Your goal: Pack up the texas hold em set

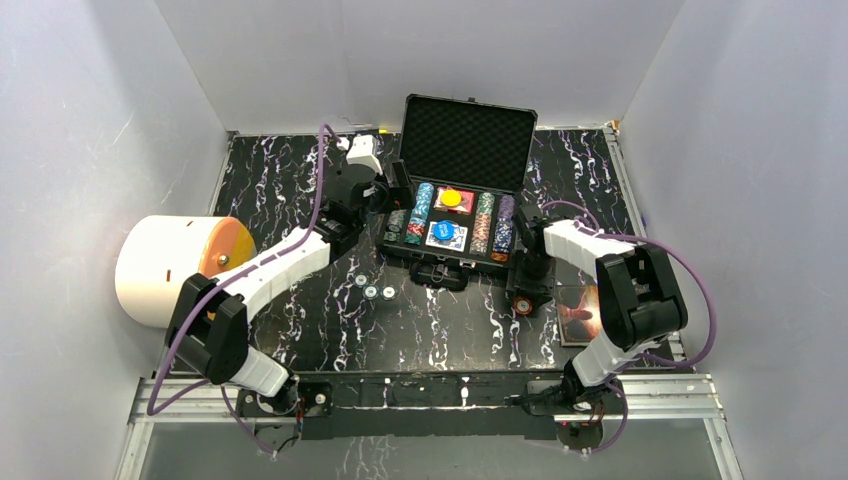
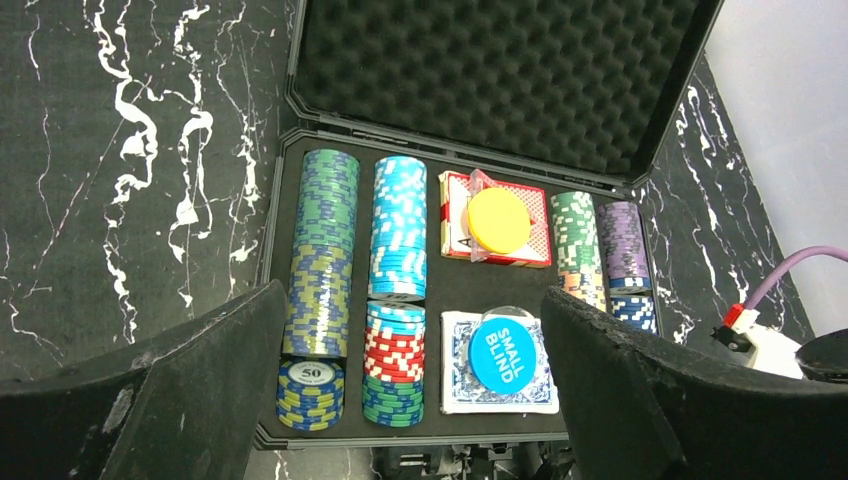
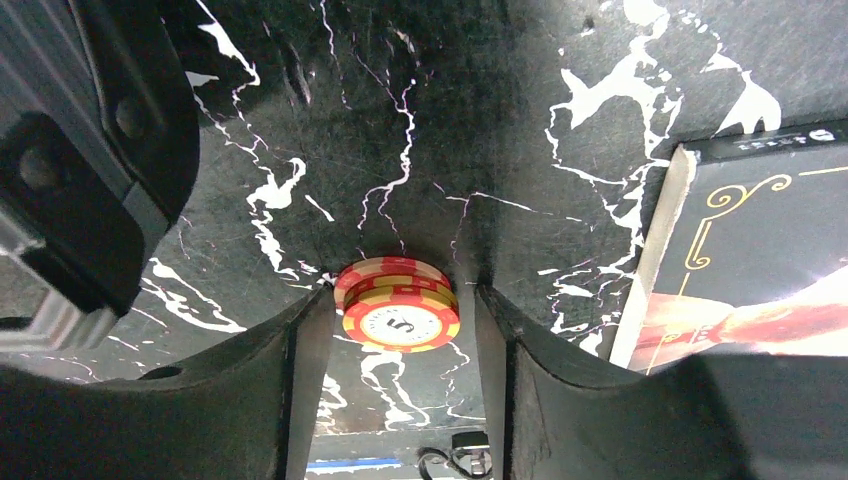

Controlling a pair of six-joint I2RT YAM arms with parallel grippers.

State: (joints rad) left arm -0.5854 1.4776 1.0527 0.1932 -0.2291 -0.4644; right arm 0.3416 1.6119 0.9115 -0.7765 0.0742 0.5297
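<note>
- Black marble-look table (image 1: 430, 330) with white veins, plain white walls around it;
- left gripper (image 2: 411, 300): jaws spread wide, holding nothing; the open black rectangular hard case (image 2: 272, 250) lies below and ahead of them, its foam-lined lid raised beyond;
- framed between those jaws: rows of multicoloured poker chips (image 2: 398, 230), a yellow disc (image 2: 500, 220) on the red card deck (image 2: 455, 215), and the blue card deck (image 2: 455, 390);
- right gripper (image 3: 402, 295): jaws part-open astride a short red-and-yellow chip stack (image 3: 400, 310) on the table; one finger touches it, the other shows a slim gap;
- a dark book (image 3: 760, 260) lies just outside one jaw.

One case (image 1: 468, 140), two card decks (image 2: 460, 385), one yellow disc (image 2: 499, 220), three single loose chips (image 1: 371, 292), one book (image 1: 580, 310), one cylinder (image 1: 160, 265).
</note>
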